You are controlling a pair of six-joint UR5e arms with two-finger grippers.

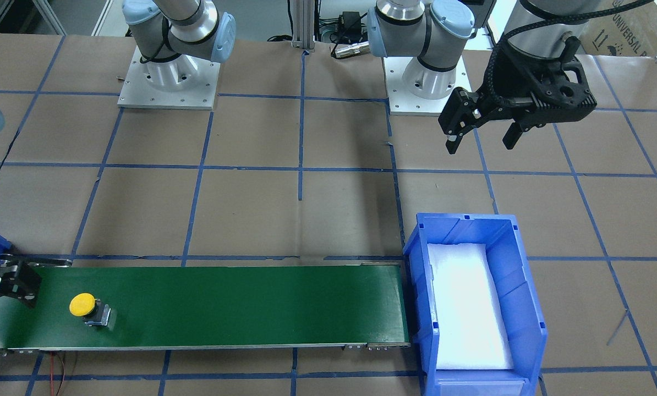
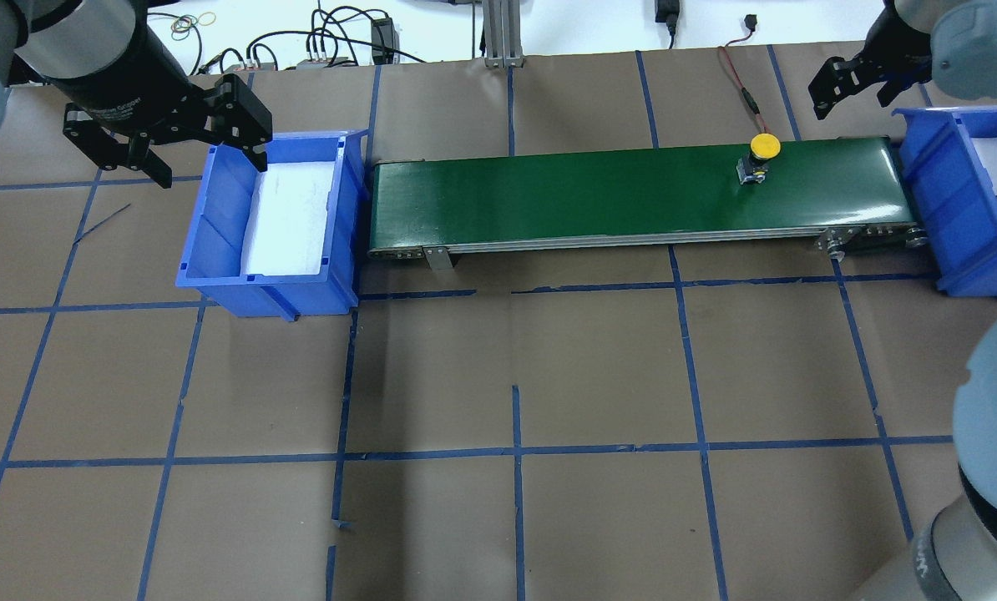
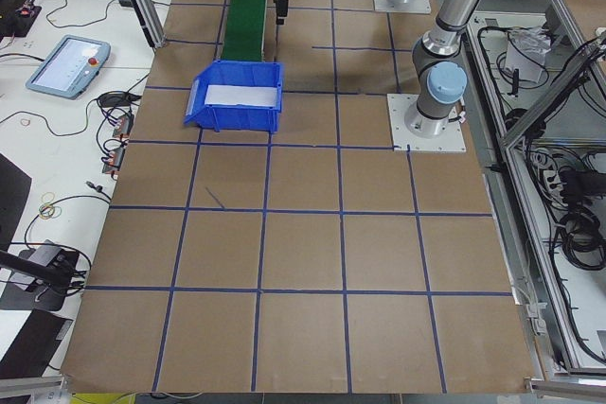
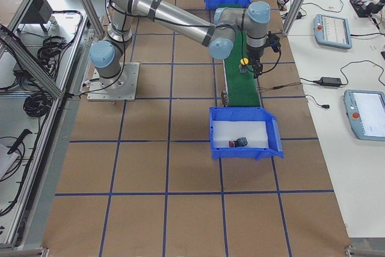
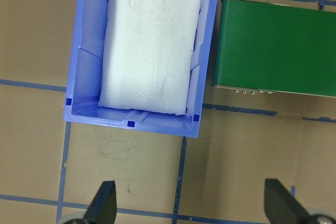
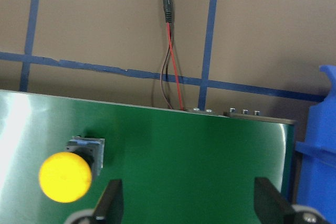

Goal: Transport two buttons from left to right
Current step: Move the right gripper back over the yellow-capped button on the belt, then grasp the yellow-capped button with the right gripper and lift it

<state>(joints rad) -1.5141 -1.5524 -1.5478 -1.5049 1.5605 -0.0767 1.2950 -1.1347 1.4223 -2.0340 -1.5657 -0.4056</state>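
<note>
While the green belt [image 2: 590,196] runs from the left bin [image 2: 265,292] to the right bin [image 2: 933,209], both the left gripper [image 1: 481,142] and right gripper [image 2: 853,102] hang spread with nothing in them, and the yellow button [image 2: 764,150] sits on the belt near its right end. We reckon it's the second pickup, so the right gripper has to slide over it, drop around it and bin it. The exterior right view shows the red button [image 4: 239,143] lying in the right bin; front-facing crops that out.
</note>
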